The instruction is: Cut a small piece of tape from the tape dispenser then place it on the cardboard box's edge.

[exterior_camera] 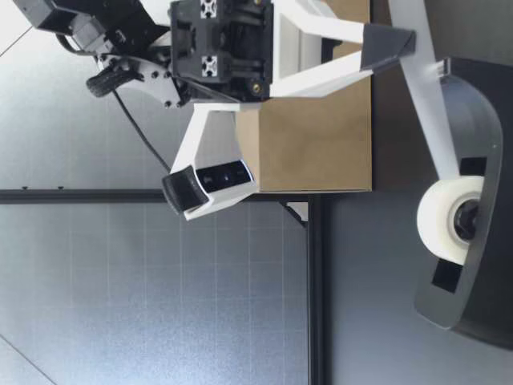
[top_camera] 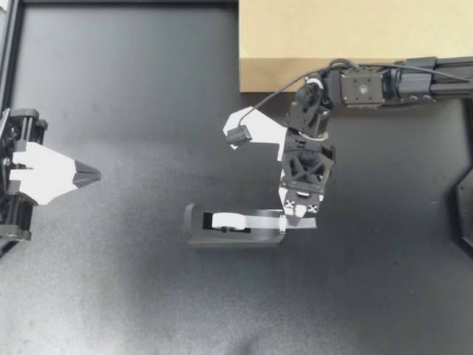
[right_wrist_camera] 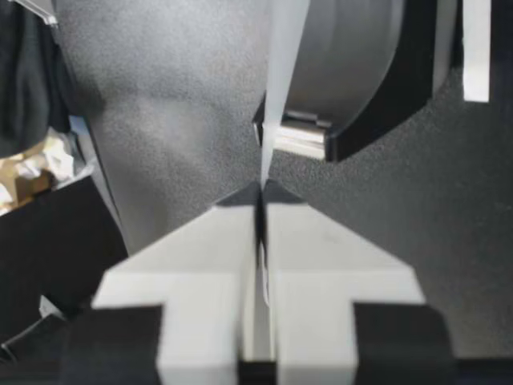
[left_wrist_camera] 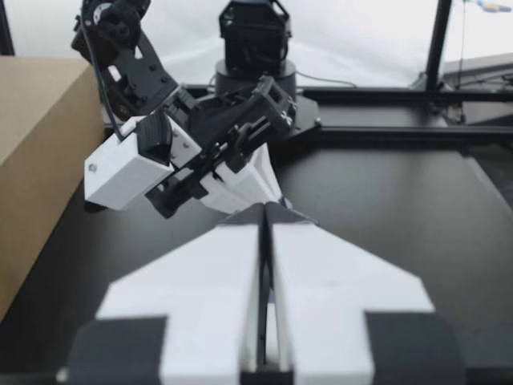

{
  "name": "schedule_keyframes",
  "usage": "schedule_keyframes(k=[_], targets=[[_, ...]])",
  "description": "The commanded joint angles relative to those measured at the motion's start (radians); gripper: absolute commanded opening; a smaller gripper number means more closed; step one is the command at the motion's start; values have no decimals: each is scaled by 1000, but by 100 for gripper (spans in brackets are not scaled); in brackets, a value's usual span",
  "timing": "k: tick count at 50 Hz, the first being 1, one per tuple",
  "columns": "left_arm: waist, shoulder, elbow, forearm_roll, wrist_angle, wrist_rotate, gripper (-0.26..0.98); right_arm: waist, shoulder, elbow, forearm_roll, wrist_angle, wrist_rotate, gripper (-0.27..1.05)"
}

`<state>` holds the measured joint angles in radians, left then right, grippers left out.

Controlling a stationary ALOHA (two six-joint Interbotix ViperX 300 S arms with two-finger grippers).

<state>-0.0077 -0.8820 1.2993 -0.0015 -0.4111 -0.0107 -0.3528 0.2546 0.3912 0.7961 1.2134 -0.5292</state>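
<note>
Right gripper: reaches in from my right, past the front face of the cardboard box, and points down at the table. In the right wrist view its two fingers are pressed together, with the tape strip pinched at their tips. The gripper is closed on the tape.

Tape strip: runs taut from the right gripper's fingertips back to the tape roll. In the low view it slopes down from the raised fingertips to the roll. It remains joined to the roll. In the right wrist view it passes just beside the metal cutter at the dispenser's end; whether it touches the blade cannot be told.

Tape dispenser: stands on the table directly ahead of and below the right gripper, its cutter end nearest the fingertips and its roll end farther from them.

Cardboard box: rests on the table behind the right gripper, beside that arm's wrist, and well apart from the pinched tape. No tape is seen on its edge.

Left gripper: is held raised at my left side, well apart from the dispenser, the strip and the box. In the left wrist view its fingers meet along their full length with nothing between them. It is closed and empty. The right arm and the box's side lie ahead of it.
</note>
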Motion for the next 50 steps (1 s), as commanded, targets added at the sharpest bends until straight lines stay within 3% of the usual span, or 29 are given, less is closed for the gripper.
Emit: schedule_keyframes(k=[1,35,50], targets=[[-3,6,-20,0,-9,2,-12,-11,-43,-2,3,-8,-2,-6],[-2,17,-20,-5,-9,-5,-11,-6,18,95,3,-155,-21,-7],[-2,120,-49,-78,-14,-3,-1,-3,-204,104,-107,-245,5,-7]])
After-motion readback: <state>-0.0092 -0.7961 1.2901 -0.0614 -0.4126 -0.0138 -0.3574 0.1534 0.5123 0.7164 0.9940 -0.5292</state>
